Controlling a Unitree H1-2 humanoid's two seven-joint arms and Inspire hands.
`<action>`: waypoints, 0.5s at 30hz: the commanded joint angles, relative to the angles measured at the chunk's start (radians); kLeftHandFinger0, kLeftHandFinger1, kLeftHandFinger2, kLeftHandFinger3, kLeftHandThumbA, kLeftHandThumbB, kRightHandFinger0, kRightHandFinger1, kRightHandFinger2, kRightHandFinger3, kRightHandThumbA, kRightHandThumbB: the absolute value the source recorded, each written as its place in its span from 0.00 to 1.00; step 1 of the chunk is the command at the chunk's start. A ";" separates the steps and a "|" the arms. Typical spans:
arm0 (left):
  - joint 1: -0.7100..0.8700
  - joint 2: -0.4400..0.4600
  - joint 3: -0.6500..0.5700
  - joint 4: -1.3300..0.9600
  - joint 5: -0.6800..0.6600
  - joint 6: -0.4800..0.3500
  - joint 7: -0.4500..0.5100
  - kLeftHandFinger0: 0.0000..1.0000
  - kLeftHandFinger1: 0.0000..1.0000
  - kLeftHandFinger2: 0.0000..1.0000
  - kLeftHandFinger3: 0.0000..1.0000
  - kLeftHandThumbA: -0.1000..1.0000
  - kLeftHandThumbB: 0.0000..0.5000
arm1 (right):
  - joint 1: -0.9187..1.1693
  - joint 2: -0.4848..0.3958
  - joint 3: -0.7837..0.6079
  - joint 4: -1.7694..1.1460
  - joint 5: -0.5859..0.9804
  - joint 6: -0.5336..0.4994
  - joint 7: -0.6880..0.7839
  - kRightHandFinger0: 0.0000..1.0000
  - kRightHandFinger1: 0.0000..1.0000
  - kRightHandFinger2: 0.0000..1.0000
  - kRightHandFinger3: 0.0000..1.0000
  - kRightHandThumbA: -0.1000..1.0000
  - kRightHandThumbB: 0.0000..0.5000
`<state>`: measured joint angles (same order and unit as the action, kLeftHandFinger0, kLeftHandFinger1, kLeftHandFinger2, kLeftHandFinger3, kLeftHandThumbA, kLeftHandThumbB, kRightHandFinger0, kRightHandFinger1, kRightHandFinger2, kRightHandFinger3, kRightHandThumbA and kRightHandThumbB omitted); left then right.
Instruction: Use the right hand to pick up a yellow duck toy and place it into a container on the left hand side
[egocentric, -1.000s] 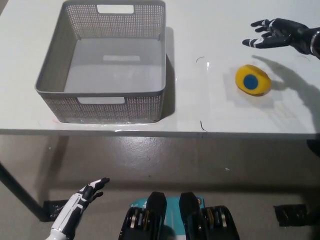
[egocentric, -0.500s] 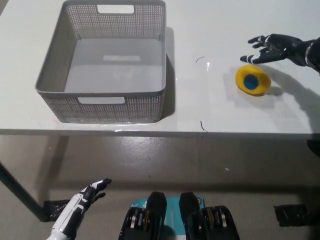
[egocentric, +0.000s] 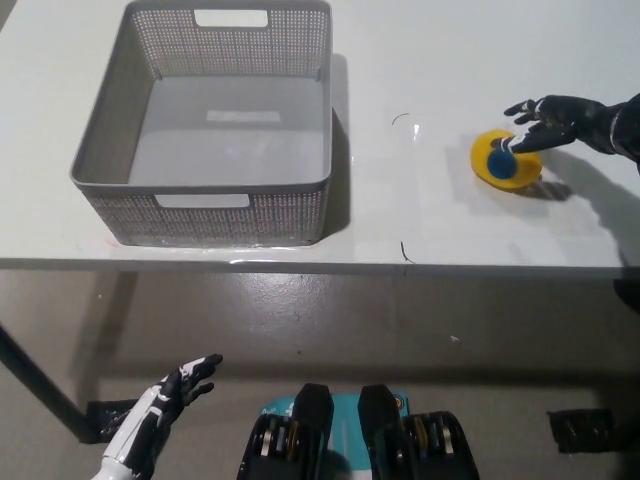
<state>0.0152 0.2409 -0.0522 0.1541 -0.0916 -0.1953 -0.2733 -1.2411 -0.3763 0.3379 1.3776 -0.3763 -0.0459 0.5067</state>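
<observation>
Right then, w/ the right hand (egocentric: 556, 118) spread open over the duck (egocentric: 507, 159) on the bench (egocentric: 420, 60), fingers (egocentric: 520, 107) holding nothing, it prob. needed to wrap the toy's sides evenly before lifting toward the basket (egocentric: 215, 185).

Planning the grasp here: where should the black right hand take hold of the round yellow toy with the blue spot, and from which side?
Probably across the yellow toy's rounded sides, from above: it lies low on the white table, and the open right hand hovers over it.
</observation>
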 joint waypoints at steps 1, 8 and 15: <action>-0.028 0.017 0.006 -0.034 -0.019 -0.010 -0.022 1.00 1.00 1.00 1.00 1.00 0.54 | -0.029 -0.017 0.001 0.008 0.002 -0.018 -0.041 1.00 1.00 1.00 1.00 0.66 1.00; -0.045 0.021 0.004 -0.033 -0.016 -0.013 -0.031 1.00 1.00 1.00 1.00 1.00 0.54 | -0.005 0.005 0.031 0.011 -0.027 -0.032 -0.076 1.00 1.00 1.00 1.00 0.65 1.00; -0.040 0.021 -0.001 -0.036 -0.010 -0.022 -0.037 1.00 1.00 1.00 1.00 1.00 0.57 | 0.025 0.051 0.067 0.017 -0.040 -0.029 -0.096 1.00 1.00 1.00 1.00 0.69 1.00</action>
<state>-0.0154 0.2428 -0.0549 0.1495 -0.0938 -0.1957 -0.2905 -1.2009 -0.3533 0.3854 1.3924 -0.3944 -0.0497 0.4434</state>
